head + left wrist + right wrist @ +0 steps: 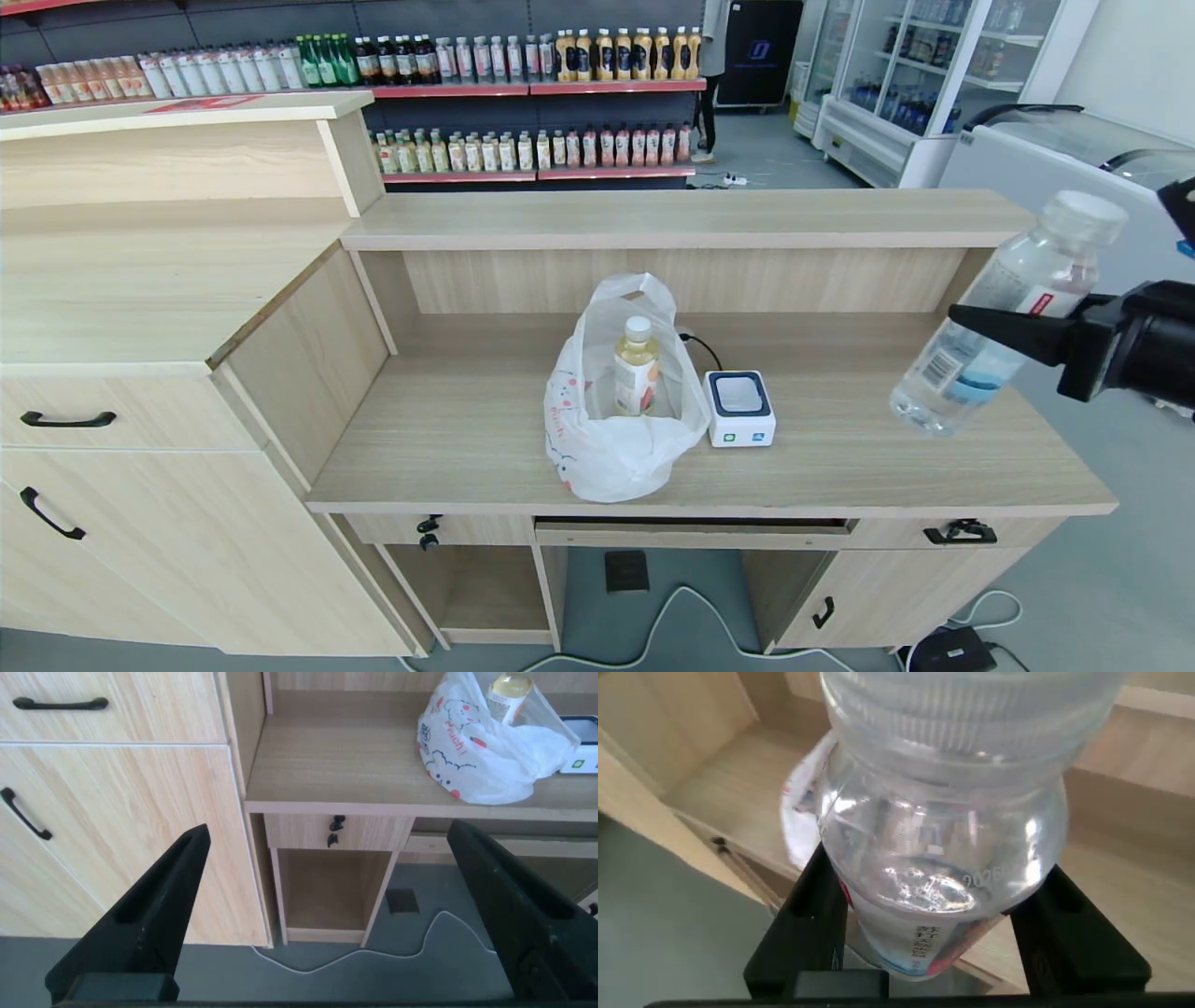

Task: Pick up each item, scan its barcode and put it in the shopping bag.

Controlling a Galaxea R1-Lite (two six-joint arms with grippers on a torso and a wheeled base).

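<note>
Clear bottle in right pincer, tilted, cap up-right, perhaps rearward.

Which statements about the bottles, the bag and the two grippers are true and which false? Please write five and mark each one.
1. The right gripper holds a clear water bottle in the air. True.
2. The shopping bag is empty. False: a yellowish drink bottle stands in it.
3. The scanner sits on the counter beside the bag. True.
4. The left gripper is shut on a bottle. False: it is open and holds nothing.
5. The water bottle is upright. False: it is tilted.
</note>
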